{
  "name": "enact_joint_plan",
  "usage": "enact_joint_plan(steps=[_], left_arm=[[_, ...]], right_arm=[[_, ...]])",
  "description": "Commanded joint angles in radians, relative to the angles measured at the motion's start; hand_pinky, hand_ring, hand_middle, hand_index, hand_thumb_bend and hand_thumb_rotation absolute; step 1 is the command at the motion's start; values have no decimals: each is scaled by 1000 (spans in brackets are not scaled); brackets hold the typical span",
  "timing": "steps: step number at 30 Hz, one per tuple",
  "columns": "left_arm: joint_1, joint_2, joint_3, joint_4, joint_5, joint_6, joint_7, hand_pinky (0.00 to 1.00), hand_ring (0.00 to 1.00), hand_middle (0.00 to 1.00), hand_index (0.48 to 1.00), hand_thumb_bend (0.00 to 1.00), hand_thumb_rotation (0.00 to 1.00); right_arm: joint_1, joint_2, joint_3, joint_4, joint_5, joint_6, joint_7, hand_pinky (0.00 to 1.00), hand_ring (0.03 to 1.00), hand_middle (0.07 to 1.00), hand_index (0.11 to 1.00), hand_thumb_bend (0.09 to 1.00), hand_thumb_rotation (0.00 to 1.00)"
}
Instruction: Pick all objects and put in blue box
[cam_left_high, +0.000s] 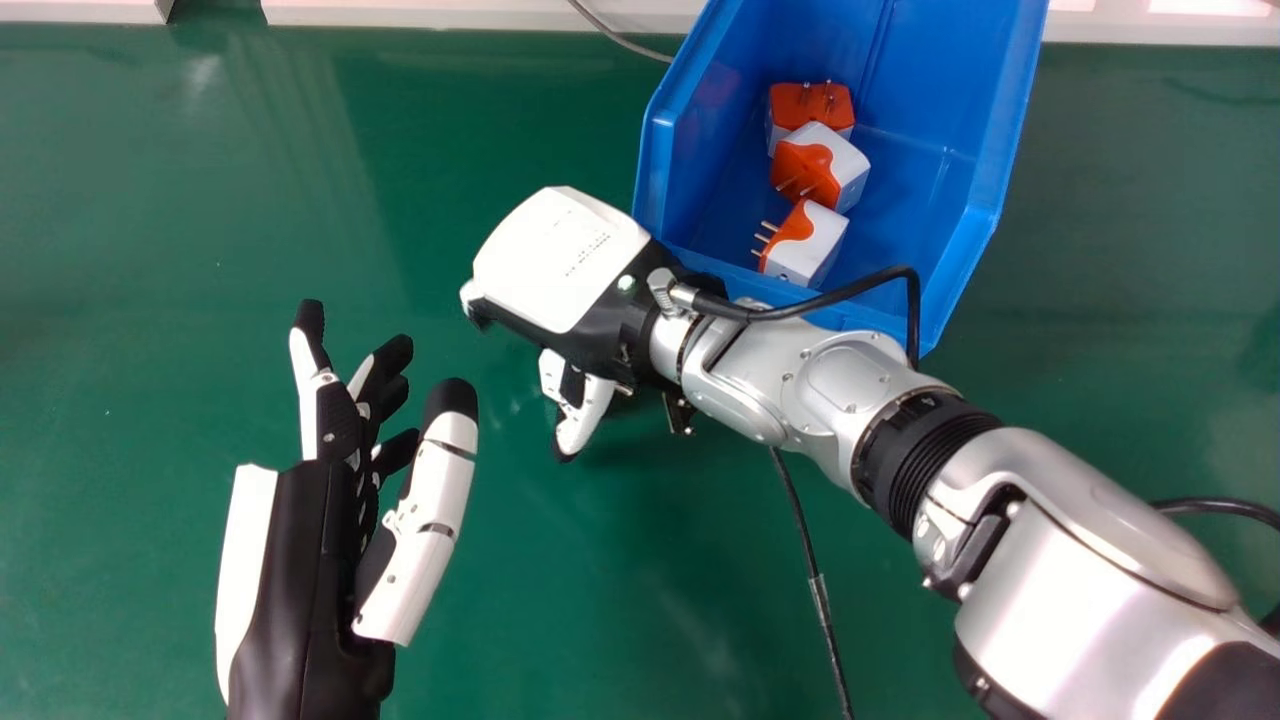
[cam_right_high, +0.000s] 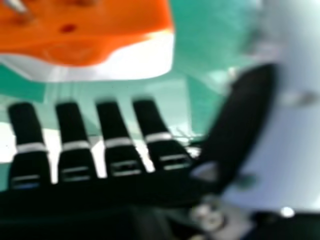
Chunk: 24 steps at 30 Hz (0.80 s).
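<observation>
My fingers (cam_right_high: 114, 120) on the right hand (cam_left_high: 560, 260) are half curled and slightly apart, pinching nothing, presumably spread to leave room for the travel plug adapter (cam_right_high: 135, 30) just beyond their tips. It's boxy, orange over white, with what I take for metal pins. My left hand (cam_left_high: 310, 560) is open over the green surface (cam_left_high: 160, 250). Three similar adapters (cam_left_high: 820, 165) lie loose in the blue box (cam_left_high: 655, 160).
</observation>
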Motion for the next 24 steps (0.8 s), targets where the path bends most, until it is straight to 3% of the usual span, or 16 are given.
enact_joint_plan(steps=[1,13,19,20,22,24], left_arm=[[-1,2,0,-7,12,-7,7,873,933,934,950,312,739],[-11,5,2,-11,15,2,3,877,933,934,950,319,742],[-16,5,2,-11,17,6,3,878,934,935,951,323,747],[-16,5,2,-11,17,6,4,878,933,934,951,322,747],[-15,5,1,-10,18,5,5,877,933,934,950,324,747],[-15,6,1,-9,17,5,5,877,933,934,950,326,748]], right_arm=[[-43,1,-8,-20,8,2,10,776,891,946,945,925,640],[-67,-11,-2,-20,0,-7,47,846,936,987,981,954,628],[-88,-32,57,-30,-64,-33,28,860,946,994,985,994,569],[-92,-34,70,-28,-79,-35,22,860,947,995,980,977,519],[-99,-36,94,-20,-105,-38,13,859,947,989,976,727,271],[-107,-39,113,-16,-126,-43,6,859,947,985,976,518,111]])
